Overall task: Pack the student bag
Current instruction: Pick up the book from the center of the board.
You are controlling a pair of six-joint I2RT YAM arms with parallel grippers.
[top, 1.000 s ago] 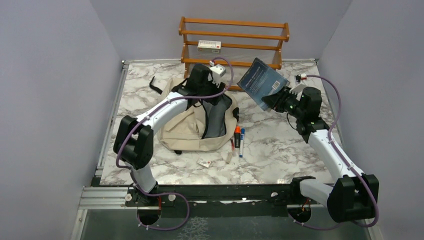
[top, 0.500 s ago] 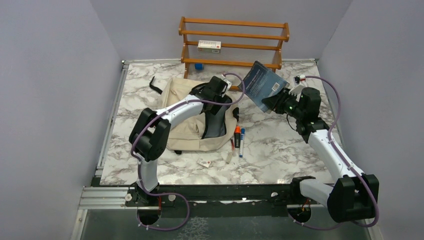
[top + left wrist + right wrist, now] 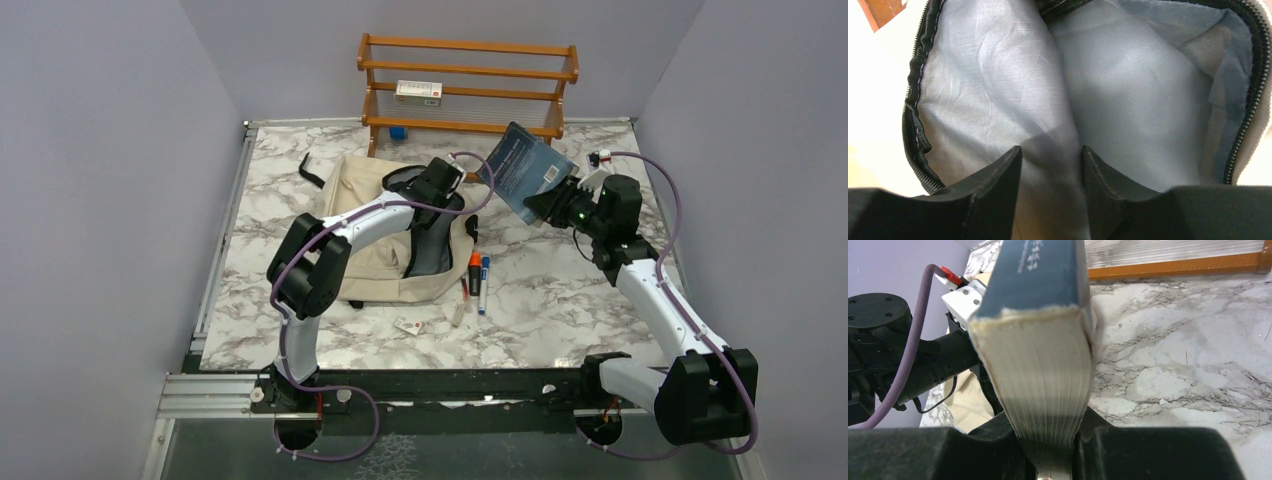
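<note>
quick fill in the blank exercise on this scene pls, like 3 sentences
1. The right gripper is shut on a thick dark ____.
2. The left gripper is inside the student bag, with its jaws ____.
3. In the top view, the orange and blue markers lie on the table just to the ____ of the bag.

Missing words: book; open; right

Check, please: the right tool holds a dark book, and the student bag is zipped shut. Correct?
The student bag is unzipped and open, as the left wrist view shows. The right tool does hold the dark book.
</note>
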